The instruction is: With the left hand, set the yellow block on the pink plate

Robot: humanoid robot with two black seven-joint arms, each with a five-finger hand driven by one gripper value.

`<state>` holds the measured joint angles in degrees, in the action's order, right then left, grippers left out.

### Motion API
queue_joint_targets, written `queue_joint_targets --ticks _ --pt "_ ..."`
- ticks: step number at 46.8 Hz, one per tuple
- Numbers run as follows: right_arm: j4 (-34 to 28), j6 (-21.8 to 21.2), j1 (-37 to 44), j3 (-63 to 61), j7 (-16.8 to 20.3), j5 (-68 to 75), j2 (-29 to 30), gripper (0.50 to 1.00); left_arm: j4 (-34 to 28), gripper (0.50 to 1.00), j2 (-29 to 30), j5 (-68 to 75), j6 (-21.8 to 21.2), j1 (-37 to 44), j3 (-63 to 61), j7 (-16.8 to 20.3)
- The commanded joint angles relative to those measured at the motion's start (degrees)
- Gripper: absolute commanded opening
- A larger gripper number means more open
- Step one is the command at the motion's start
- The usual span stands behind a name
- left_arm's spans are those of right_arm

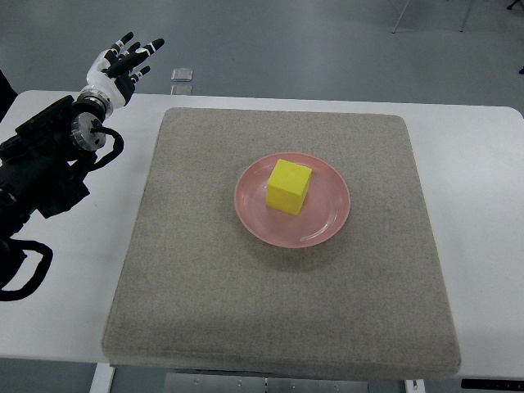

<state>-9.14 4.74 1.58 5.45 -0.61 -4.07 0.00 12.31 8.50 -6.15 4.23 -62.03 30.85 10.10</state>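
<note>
White table (pixel 483 213), a grey-beige felt mat (pixel 246 303) covering most of it. Beyond the far table edge, on the grey floor, a small clear squarish object (pixel 182 75); cannot tell what it is. Thin metal legs of some furniture at top right (pixel 399 18). Nothing lies between the arm and the plate; mat surface bare around it.

No brands, labels or legible writing anywhere.

Yellow block (pixel 289 186): solid bright yellow cube, crisp edges, top face lighter than the sides, turned slightly askew. It sits flat on the pink plate (pixel 327 223), a little left of centre. Plate is round, shallow, glossy, resting near mat centre.

Left hand (pixel 121 64): up at far left corner, well apart from the block, fingers spread and extended, holding nothing. Black forearm trails along left edge.
</note>
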Motion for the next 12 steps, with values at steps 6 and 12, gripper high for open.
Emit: queue_joint_targets --ticks 6,12 --pt "0.0 0.0 0.0 0.0 0.0 0.03 0.0 0.924 -0.01 0.994 -0.24 0.0 -0.09 0.5 0.0 0.0" --pt "0.0 0.09 0.0 -0.09 0.0 0.12 0.0 0.924 -0.01 0.994 -0.42 0.0 -0.1 0.5 0.09 0.09"
